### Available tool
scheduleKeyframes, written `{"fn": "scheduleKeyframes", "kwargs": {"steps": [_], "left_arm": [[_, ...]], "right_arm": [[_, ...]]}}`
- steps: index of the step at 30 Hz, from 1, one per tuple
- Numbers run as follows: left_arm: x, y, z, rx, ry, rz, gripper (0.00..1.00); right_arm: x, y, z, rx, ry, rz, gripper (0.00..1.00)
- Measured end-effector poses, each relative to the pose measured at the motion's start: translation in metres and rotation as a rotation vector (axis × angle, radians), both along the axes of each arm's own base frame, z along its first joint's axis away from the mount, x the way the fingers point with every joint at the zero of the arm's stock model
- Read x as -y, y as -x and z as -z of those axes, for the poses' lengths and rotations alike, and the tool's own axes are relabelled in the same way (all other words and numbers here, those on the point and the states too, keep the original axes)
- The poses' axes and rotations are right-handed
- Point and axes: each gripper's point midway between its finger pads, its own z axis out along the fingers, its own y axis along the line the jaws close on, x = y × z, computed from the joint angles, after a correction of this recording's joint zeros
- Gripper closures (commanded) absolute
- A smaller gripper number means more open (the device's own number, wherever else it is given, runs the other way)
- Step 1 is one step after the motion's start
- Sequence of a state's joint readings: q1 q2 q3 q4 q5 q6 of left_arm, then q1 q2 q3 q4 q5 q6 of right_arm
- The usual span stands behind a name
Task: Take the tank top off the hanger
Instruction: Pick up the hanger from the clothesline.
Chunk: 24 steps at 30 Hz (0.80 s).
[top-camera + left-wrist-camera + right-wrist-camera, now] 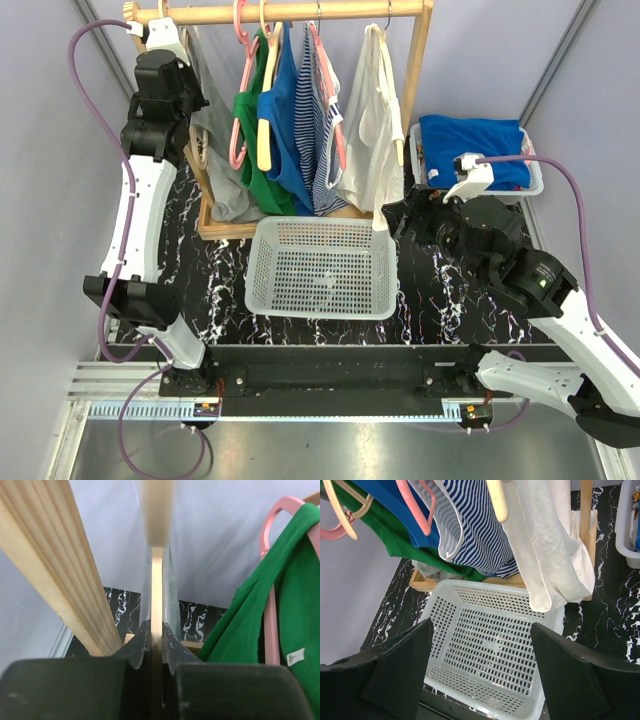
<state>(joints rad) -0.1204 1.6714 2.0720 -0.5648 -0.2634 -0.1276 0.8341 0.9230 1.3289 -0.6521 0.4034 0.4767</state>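
Observation:
A wooden rack (300,12) carries several hung garments. A grey tank top (225,170) hangs at its left end on a cream hanger (156,580). My left gripper (165,45) is up there, shut on that hanger's thin arm (156,630), with grey fabric (172,595) lying along both sides of it. A white tank top (370,130) hangs at the right end, and it also shows in the right wrist view (545,555). My right gripper (395,220) is open and empty (481,627), low beside the white top's hem, over the basket.
A white perforated basket (320,312) stands in front of the rack, also in the right wrist view (485,586). Green (255,150), blue (285,120) and striped (322,130) tops hang between the tank tops. A white bin of blue cloth (480,150) sits at the back right.

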Motion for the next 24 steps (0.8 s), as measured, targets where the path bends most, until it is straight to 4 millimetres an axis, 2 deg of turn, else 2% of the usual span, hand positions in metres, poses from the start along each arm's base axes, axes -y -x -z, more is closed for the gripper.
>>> {"fn": "scheduleKeyframes", "kwargs": {"steps": [8, 13, 18, 21, 24], "left_arm": [[-0.004, 0.002, -0.002, -0.003, -0.003, 0.004, 1.0], [0.001, 0.01, -0.022, 0.018, -0.028, 0.059, 1.0], [0.007, 0.019, -0.023, -0.008, -0.05, 0.124, 1.0], [0.011, 0.029, -0.029, -0.003, -0.062, 0.162, 1.0], [0.013, 0.054, -0.052, 0.065, -0.085, 0.192, 1.0]], "right_arm": [[0.0, 0.0, 0.004, -0.006, 0.002, 0.0, 0.11], [-0.002, -0.001, 0.017, -0.024, 0.019, 0.0, 0.11], [-0.004, -0.002, 0.024, -0.033, 0.021, -0.001, 0.11], [-0.005, -0.003, 0.022, -0.027, 0.014, -0.001, 0.11], [-0.005, -0.003, 0.02, -0.022, 0.008, -0.001, 0.11]]}}
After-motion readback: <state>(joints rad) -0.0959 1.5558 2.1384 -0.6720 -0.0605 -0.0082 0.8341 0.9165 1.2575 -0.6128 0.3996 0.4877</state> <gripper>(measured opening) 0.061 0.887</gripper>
